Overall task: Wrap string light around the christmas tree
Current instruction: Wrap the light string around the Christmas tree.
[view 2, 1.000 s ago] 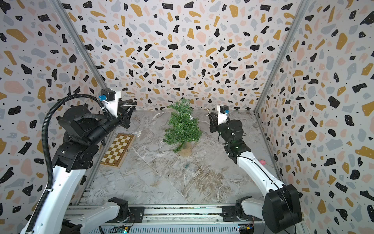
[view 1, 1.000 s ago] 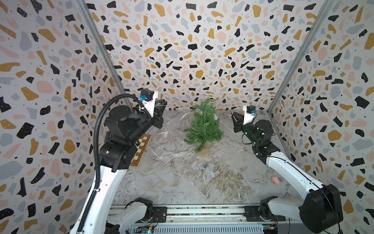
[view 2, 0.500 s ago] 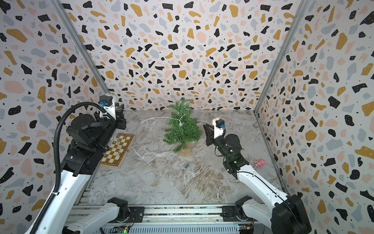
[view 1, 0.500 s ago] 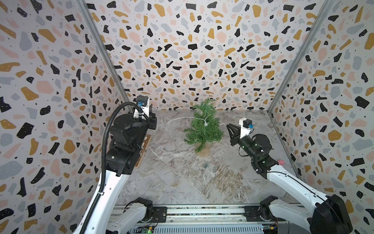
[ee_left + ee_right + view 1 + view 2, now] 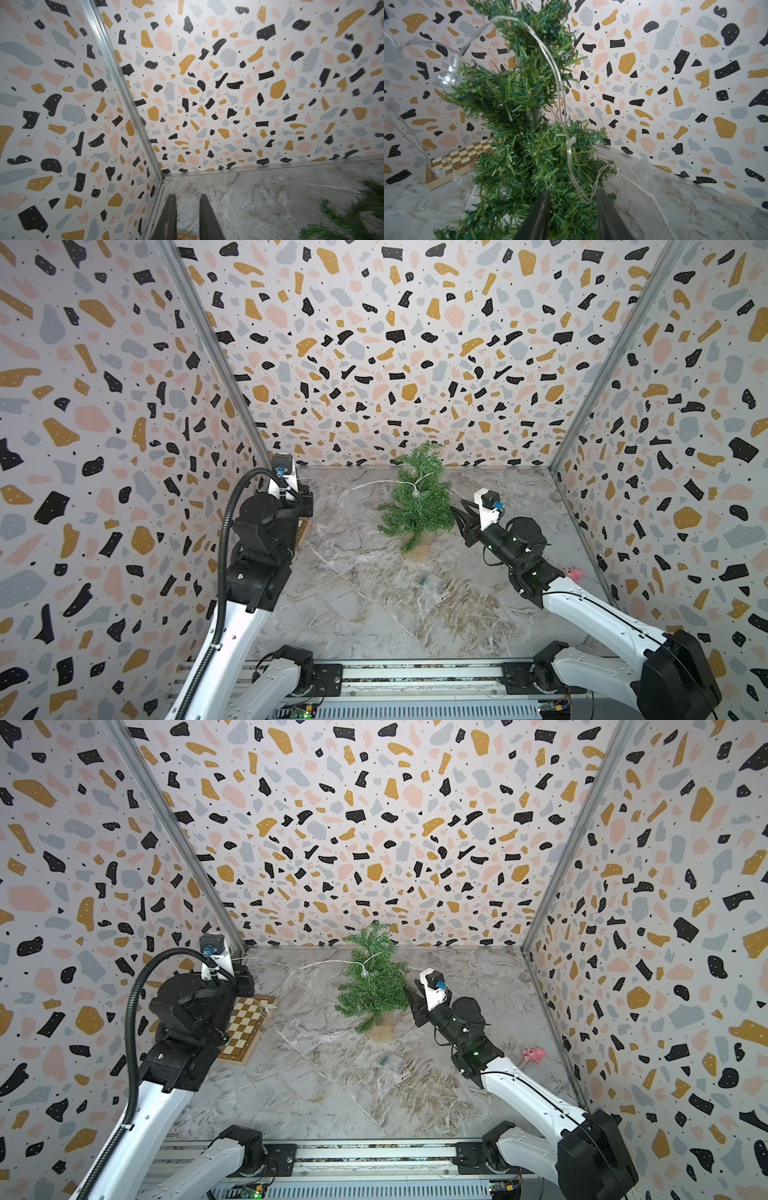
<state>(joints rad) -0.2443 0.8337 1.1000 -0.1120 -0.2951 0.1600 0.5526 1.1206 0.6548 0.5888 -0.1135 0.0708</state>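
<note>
Xmas tree (image 5: 417, 510) stands far-centre on bench (image 5: 374, 614). String light (image 5: 414, 492) is draped over its upper branches, and the wire runs left toward L pincer (image 5: 187, 197) in the far-left corner. L pincer: narrow gap, can't tell if it pinches the wire. R pincer (image 5: 572, 195) is spread, just right of tree, w/ a wire loop hanging btwn its fingers, unpinched. Chessboard (image 5: 245, 1027) lies at left.
</note>
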